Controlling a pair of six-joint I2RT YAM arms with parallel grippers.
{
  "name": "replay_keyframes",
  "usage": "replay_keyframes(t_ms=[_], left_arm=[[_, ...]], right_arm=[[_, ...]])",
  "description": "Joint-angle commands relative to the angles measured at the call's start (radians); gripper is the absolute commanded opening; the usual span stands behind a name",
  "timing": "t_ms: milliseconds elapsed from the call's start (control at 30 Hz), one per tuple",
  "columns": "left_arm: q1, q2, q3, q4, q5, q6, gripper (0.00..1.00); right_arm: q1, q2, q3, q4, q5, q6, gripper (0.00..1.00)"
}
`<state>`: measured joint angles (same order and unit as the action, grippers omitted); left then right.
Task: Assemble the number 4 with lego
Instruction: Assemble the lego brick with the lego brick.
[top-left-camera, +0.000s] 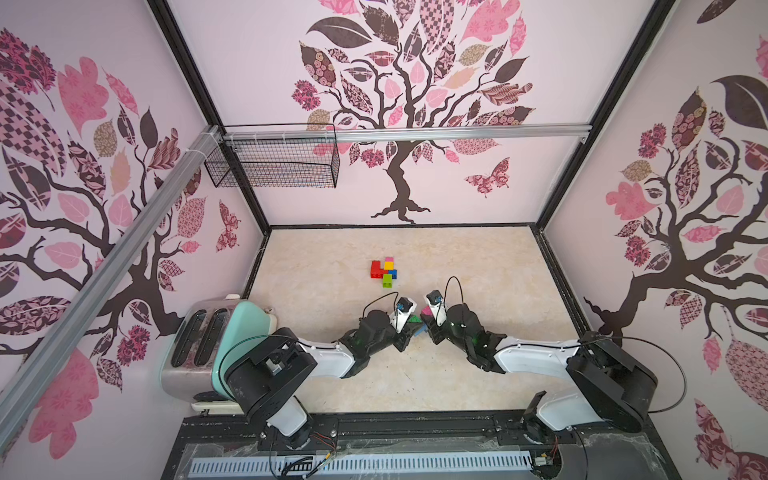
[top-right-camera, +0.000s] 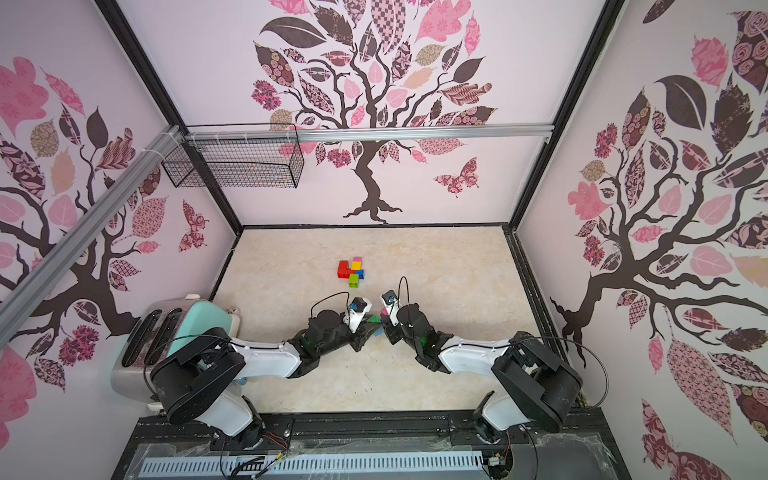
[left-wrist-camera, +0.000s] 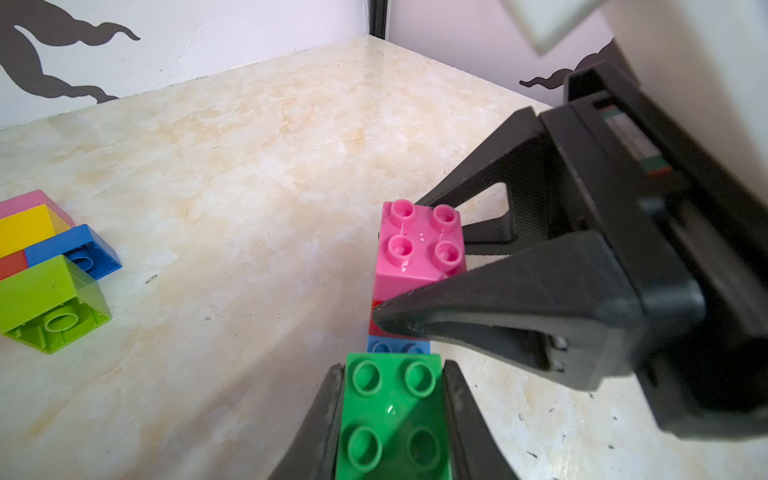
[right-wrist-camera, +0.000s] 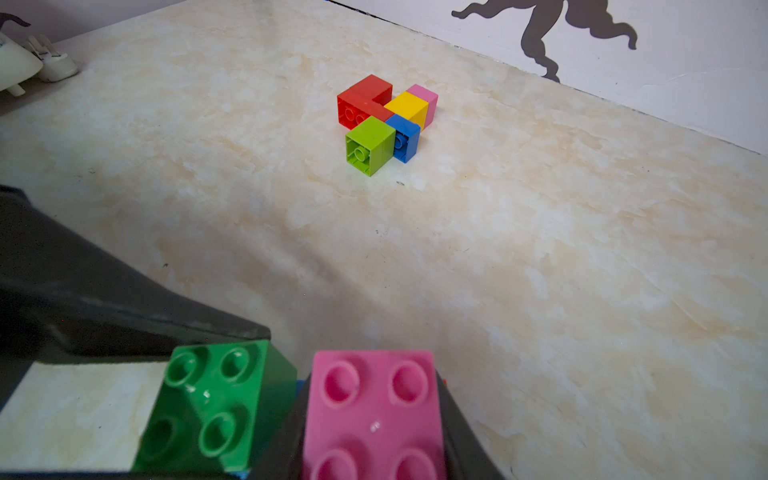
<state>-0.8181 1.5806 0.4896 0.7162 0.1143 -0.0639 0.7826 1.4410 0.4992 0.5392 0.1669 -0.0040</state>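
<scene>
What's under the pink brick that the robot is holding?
A red brick sits right under the pink brick, then a blue one. A black finger covers most of the red.

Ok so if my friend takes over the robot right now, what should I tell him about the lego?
Left gripper: shut on the green brick.
Right gripper: shut on the pink-topped stack, pink over red over blue.
The two held pieces sit side by side between the arms; whether they are joined, I cannot tell.
Done: a joined cluster of red, yellow, pink, blue and lime bricks lies mid-table.
To do: probably join the held pieces; the cluster already has the shape of a 4.
</scene>
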Motion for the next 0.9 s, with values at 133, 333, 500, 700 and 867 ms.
replay_keyframes(t_ms=[133,333,500,700,867], left_arm=[[-0.025,0.057,-0.032,-0.103,0.008,0.035,0.0],[-0.039,0.067,-0.053,-0.077,-0.035,0.049,0.0],[-0.038,0.019,-0.075,-0.023,-0.016,-0.008,0.0],[-0.035,0.023,-0.073,-0.018,0.025,0.007,0.0],[-0.031,0.043,-0.074,-0.011,0.001,0.027,0.0]], right_arm=[[0.002,0.044,-0.04,-0.146,-0.01,0.015,0.0],[0.001,0.045,-0.039,-0.146,-0.008,0.017,0.0],[0.002,0.045,-0.039,-0.146,-0.01,0.016,0.0],[0.001,0.044,-0.039,-0.148,-0.011,0.016,0.0],[0.001,0.041,-0.041,-0.147,-0.013,0.015,0.0]])
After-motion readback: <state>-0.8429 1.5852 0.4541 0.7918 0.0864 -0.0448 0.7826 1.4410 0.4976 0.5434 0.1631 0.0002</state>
